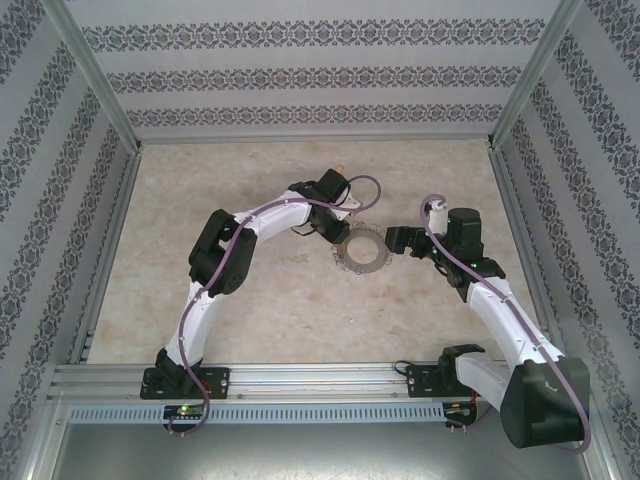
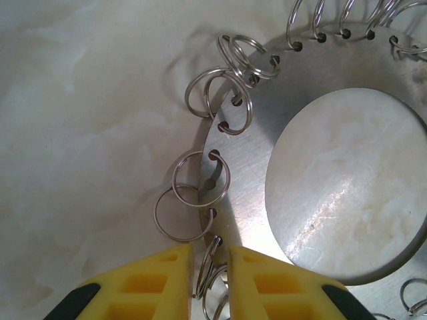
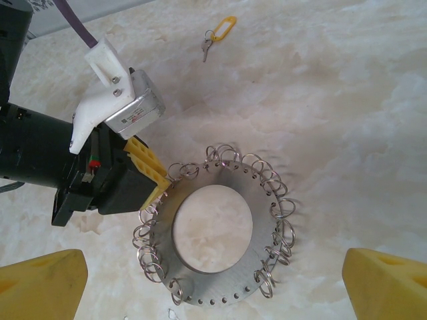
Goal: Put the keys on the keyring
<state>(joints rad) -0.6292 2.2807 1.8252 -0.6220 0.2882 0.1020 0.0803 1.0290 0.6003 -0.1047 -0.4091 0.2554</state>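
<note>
While keyring (image 3: 207,288) lies flat, key (image 3: 208,47) points lower-left, tag (image 3: 225,27) upper-right.

Keyring (image 2: 243,187) loop between left tool (image 2: 211,257) fingers (image 2: 163,277)

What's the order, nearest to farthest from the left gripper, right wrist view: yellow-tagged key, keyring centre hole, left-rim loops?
1. Left-rim loops, in the left gripper.
2. Keyring centre hole, to its lower right.
3. Yellow-tagged key, far off at the top.
</note>
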